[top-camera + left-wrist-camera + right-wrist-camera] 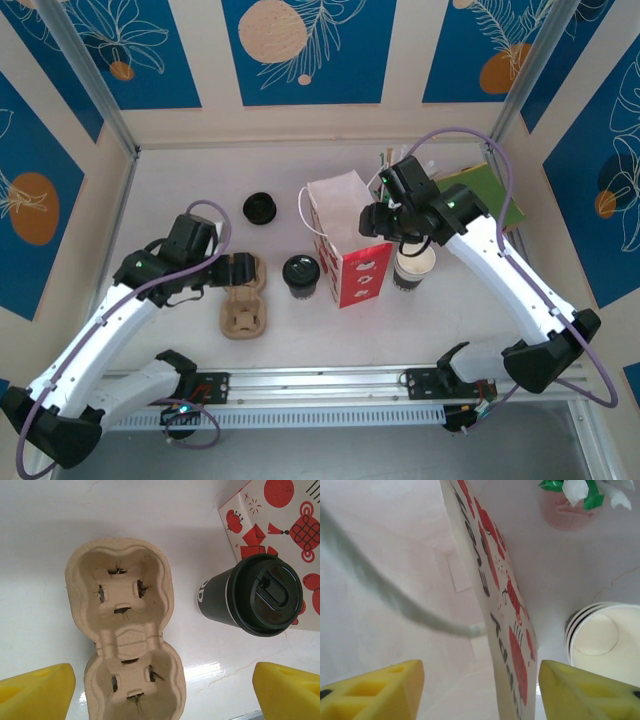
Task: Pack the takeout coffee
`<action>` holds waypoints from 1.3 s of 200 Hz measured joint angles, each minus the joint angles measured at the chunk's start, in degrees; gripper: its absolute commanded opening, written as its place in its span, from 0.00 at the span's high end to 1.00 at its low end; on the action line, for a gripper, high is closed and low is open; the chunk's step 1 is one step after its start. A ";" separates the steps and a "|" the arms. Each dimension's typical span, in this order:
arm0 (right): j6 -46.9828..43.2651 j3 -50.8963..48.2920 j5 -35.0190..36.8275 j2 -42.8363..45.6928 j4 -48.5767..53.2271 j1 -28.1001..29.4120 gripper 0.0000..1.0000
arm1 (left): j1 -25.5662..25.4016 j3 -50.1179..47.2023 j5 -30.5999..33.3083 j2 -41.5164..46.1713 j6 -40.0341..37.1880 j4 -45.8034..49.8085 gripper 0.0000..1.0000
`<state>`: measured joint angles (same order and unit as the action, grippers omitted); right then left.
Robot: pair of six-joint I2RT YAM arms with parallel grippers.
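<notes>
— One lidded cup, then: where does the takeout coffee [301, 274] stand?

— Upright on the white table [180, 190], black lid on, between the pulp cup carrier [244, 300] and the red-printed paper bag [345, 240]. It is just beside the bag's near left corner and not in it. The left wrist view shows the takeout coffee [255, 595] to the right of the carrier [125, 630], apart from it.

— How is the left arm placed?

— It reaches in from the near left, elbow bent, with the wrist pointing down. The left gripper [240, 270] hangs over the carrier's far end.

— And its claw?

— Spread wide. In its own camera the left gripper [160, 695] has one yellow finger at each lower corner, and the carrier's near cup well lies between them. It grips nothing, and it does not touch the carrier.

— The right arm?

— It comes in from the near right and bends over the bag's right side, so the right gripper [397, 232] sits above a lidless cup [413, 268].

— Open too?

— Yes. In the wrist view the right gripper [480, 690] has its fingers well apart, with the bag's printed wall [505, 605] running between them, and neither finger clamps it. The lidless cup [605, 640] stands right of that wall, and a pink cup of stirrers [567, 510] is farther back.

— Anything else?

— A loose black lid [260, 208] lies behind the carrier.
</notes>
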<state>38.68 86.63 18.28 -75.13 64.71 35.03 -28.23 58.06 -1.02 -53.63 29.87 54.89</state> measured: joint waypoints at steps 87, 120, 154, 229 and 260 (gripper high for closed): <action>-2.40 6.49 4.46 3.06 2.62 5.70 0.18 | 0.00 0.02 3.82 5.35 3.65 3.56 0.00; -6.12 10.99 5.38 1.90 2.56 9.94 0.12 | 0.00 0.02 6.78 8.15 7.69 7.06 0.00; -9.18 13.66 5.77 -0.76 1.92 16.04 0.07 | 0.00 0.52 10.19 11.72 11.21 12.17 0.00; -9.90 31.56 10.99 -18.62 2.69 28.44 0.06 | 0.00 0.90 16.04 18.78 14.62 20.70 0.00; -8.13 45.03 12.70 -30.14 5.49 31.52 0.06 | 0.00 1.01 17.66 19.47 14.64 23.76 0.00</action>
<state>30.55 131.66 30.98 -105.27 70.19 66.54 -28.23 59.07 16.64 -34.15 44.51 78.65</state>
